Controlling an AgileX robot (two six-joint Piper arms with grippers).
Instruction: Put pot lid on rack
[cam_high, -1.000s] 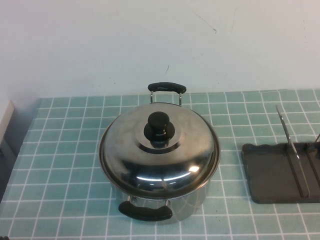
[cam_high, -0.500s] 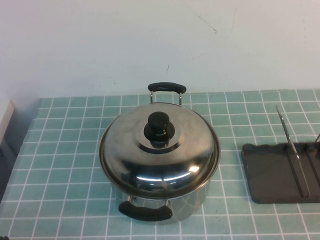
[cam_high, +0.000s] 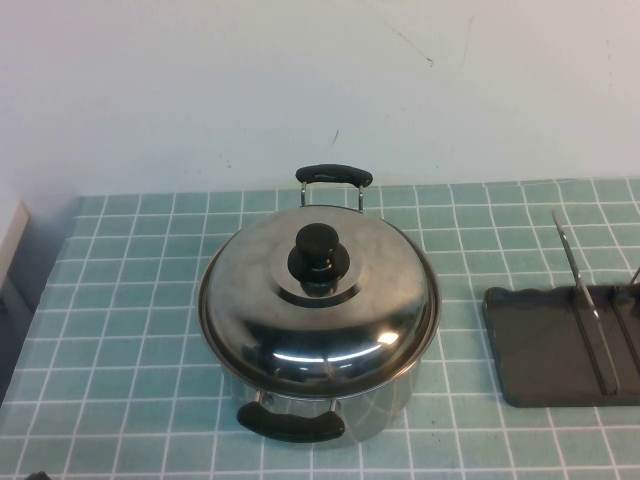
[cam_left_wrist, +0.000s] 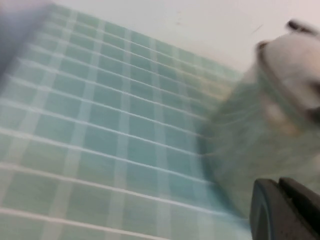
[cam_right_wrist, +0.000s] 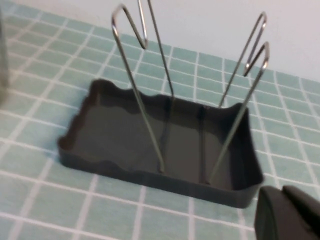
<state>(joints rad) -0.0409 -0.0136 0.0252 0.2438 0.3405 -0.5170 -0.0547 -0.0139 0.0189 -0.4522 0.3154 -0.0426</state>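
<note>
On pot (cam_high: 330, 410): pot lid (cam_high: 318, 300); rack (cam_high: 545, 345) right; left gripper (cam_left_wrist: 285, 210), right gripper (cam_right_wrist: 287, 215) low

— What is slipping out of sight on the tiled table?

— The rack (cam_high: 560, 345) is running off the right edge of the high view, its far wires cut away. The lid (cam_high: 318, 300) is covering the pot's (cam_high: 385, 400) mouth, hiding the inside.

— And the arms?

— Only a sliver of the left one is showing from above. The left gripper (cam_left_wrist: 285, 210) is peeking in as a dark, cropped shape beside a blurred pot; the right gripper (cam_right_wrist: 287, 212) is likewise clipped at a corner near the rack. Whether either is open is not showing.
</note>
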